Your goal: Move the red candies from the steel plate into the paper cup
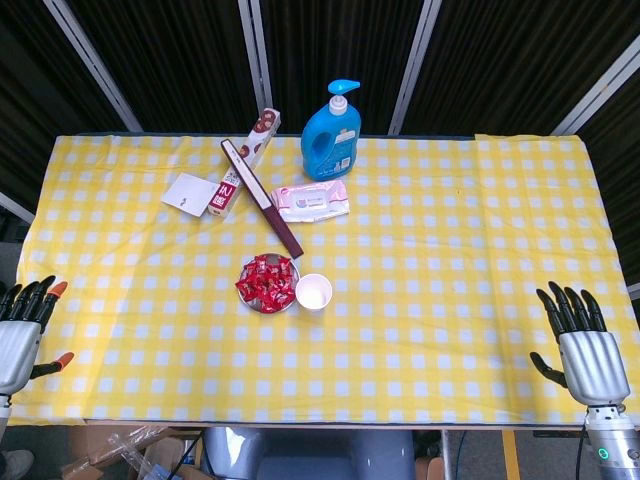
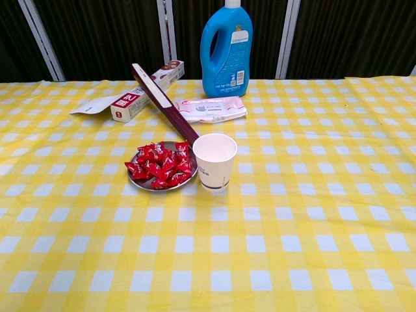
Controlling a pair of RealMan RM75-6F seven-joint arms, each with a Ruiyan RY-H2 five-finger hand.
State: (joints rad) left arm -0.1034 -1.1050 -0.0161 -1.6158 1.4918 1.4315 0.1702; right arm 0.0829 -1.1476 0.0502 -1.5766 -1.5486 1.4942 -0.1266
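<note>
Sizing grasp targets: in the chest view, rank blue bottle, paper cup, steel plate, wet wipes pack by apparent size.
1. blue bottle, largest even with its top cropped
2. and 3. wet wipes pack and steel plate: look alike, and the plate sits nearer the camera, so unranked
4. paper cup, smallest

Not much legible here tbh. The long box (image 2: 144,91), lying left of the blue bottle (image 2: 226,47), has big white characters on its red end, Chinese by the look of it, but I can't make them out. The bottle has a label (image 2: 236,78) low down with print too small to read. The paper cup (image 2: 214,160), in front of the bottle, carries a small printed mark near its base, also unreadable.
</note>
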